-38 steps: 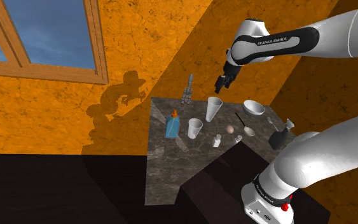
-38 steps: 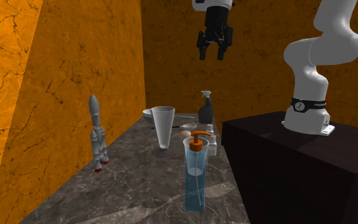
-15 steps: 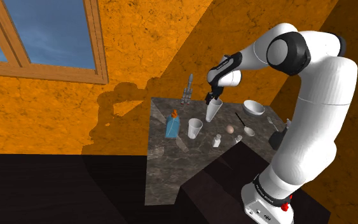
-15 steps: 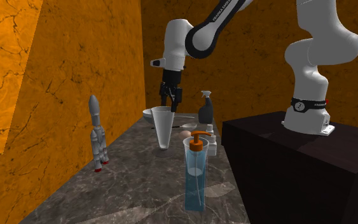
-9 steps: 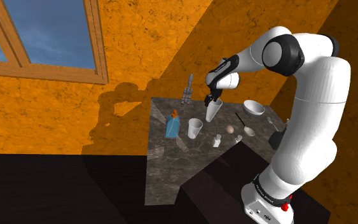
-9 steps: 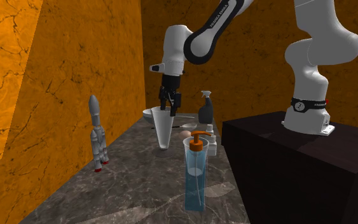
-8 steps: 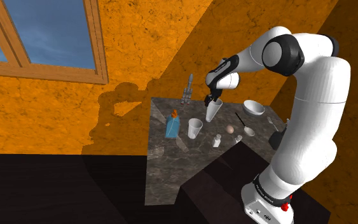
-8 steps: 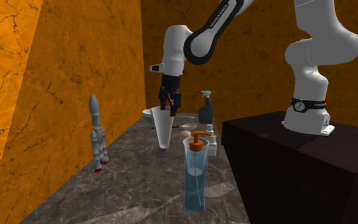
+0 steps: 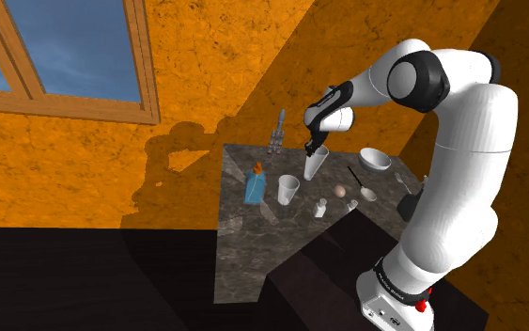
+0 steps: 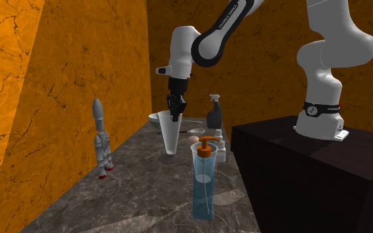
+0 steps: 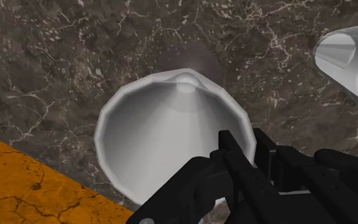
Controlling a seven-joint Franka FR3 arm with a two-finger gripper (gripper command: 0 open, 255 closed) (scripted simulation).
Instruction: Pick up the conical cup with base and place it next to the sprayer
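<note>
At mid-worktop (image 9: 243, 246), cup (image 10: 169, 136) stands upright on its base, not yet lifted. Gripper (image 10: 175, 117) hangs over it, fingers pinched on the rim wall, one inside and one outside. Grasp looks made. Left to do: lift, carry, set down beside sprayer (image 10: 214, 114), well apart near the stand.

On dark marbled tabletop (image 9: 253, 246), shoulder view: pale conical cup (image 9: 315, 162) mid-back, grey toy rocket (image 9: 277, 132) behind-left of it, white bowl (image 9: 375, 158) to its right. Blue pump bottle (image 9: 254, 184) and small white cup (image 9: 288, 189) sit in front; dark sprayer (image 9: 412, 202) far right.
</note>
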